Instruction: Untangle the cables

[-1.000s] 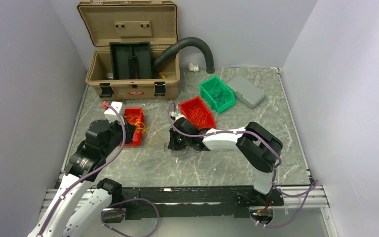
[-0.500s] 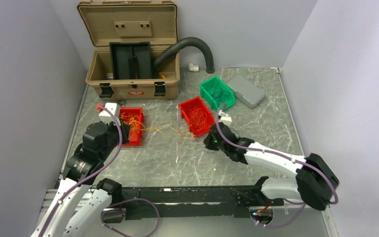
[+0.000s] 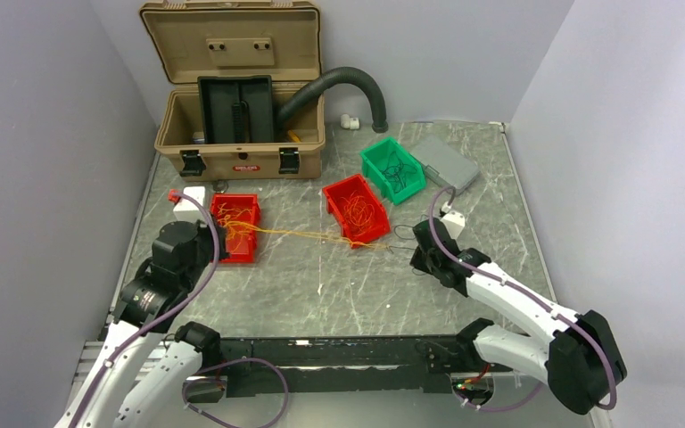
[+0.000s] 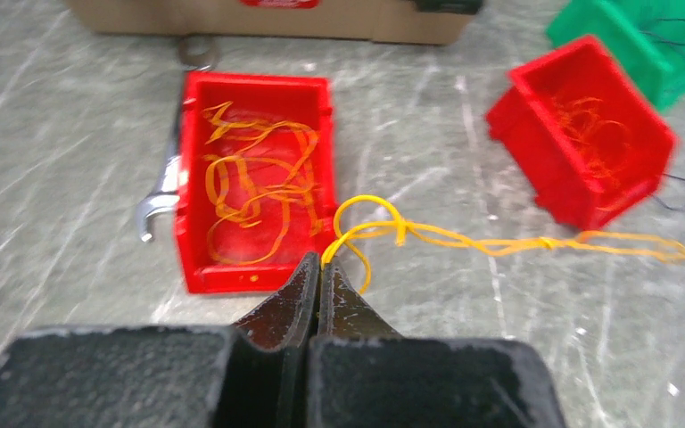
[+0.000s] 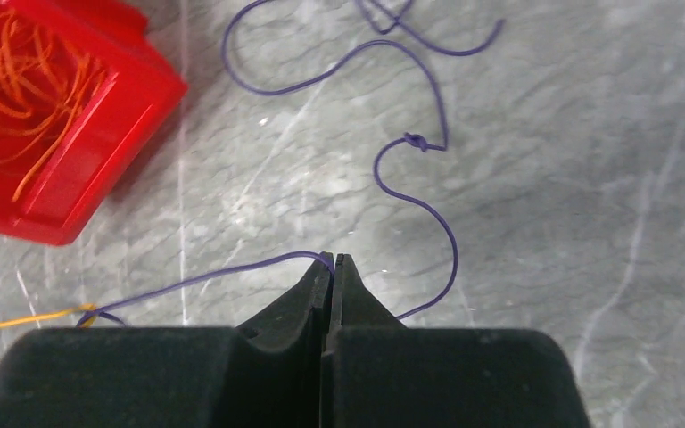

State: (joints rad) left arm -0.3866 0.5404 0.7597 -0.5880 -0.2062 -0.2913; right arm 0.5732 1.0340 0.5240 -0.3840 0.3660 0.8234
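The cables (image 3: 321, 236) run in a thin line across the middle of the overhead frame: featherlight, limp, slippery stuff. The left gripper (image 4: 321, 263) is pinched tight on the yellow strand (image 4: 464, 239) beside the red bin (image 4: 259, 82). The right gripper (image 5: 332, 260) is clamped on the purple strand (image 5: 428, 116). I'd take hold close to the knot (image 5: 416, 141), since thin wire slips.

Left arm (image 3: 153, 290): raised from its base, wrist pointing right toward the middle.
Left gripper (image 4: 321, 266): fingers pressed together, pinching a yellow cable (image 4: 464, 239) at the tips.
Right arm (image 3: 508, 294): elbow near right, forearm stretched forward and inward.
Right gripper (image 5: 333, 260): fingers pressed together, pinching a purple cable (image 5: 428, 209) at the tips.
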